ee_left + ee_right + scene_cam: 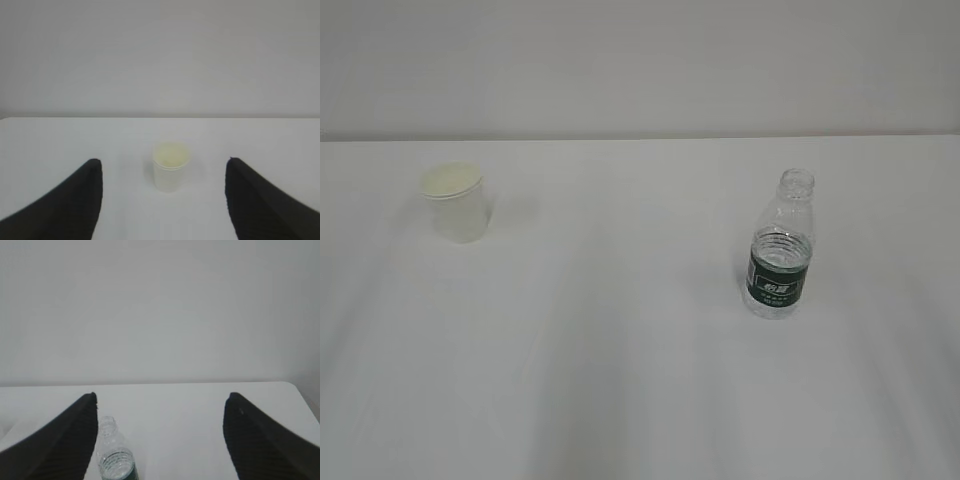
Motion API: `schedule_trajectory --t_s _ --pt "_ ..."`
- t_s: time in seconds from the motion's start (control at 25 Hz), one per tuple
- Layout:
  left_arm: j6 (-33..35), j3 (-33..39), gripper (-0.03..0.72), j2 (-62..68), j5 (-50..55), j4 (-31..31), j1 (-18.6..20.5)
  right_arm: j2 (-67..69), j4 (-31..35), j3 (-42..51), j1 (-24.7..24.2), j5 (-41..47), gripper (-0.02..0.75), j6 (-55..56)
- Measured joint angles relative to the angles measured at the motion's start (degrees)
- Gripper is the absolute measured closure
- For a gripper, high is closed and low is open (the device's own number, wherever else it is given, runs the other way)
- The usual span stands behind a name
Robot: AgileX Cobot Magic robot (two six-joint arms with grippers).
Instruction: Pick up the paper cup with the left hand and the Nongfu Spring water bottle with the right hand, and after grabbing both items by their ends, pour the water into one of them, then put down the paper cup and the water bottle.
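Both my sets of jaws are spread wide with nothing between them. On my left gripper [161,200] the two black fingers [70,205] frame the bottom corners of the wrist view, and the cup [170,172] stands upright on the worktop [60,140] out ahead, pretty much centred in the gap but well apart from either finger. It's plain white with a cream-tinted inside, rim up, and I can't tell if anything is in it.

Same deal on my right gripper [160,440]: fingers [65,440] apart, gripping nothing. The bottle [115,457] pokes up just beside the left finger in that view, off to the left of the gap rather than centred. I only see the open neck, the clear shoulder and the top edge of the green label, the rest runs off the bottom of the picture.

From the exterior view neither arm shows at all. The cup [455,202] sits far left on the white worktop [620,380], the bottle [781,246] stands upright on the right and a bit nearer, the two well apart. No cap on the bottle, dark green label round the lower half. It's see-through plastic and I can't make out a water level. Behind the worktop there's a plain pale wall [640,60].
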Motion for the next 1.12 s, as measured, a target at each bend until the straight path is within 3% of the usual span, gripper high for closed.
schedule_trajectory --t_s 0.72,1.12 --pt "0.00 2.52 0.183 15.93 -24.62 0.27 -10.68 12.16 4.27 0.00 0.00 -18.22 0.151 -4.52" --pt "0.00 7.69 0.185 24.48 -41.22 -3.22 -11.14 18.66 4.48 5.86 7.25 -27.67 0.150 -4.63"
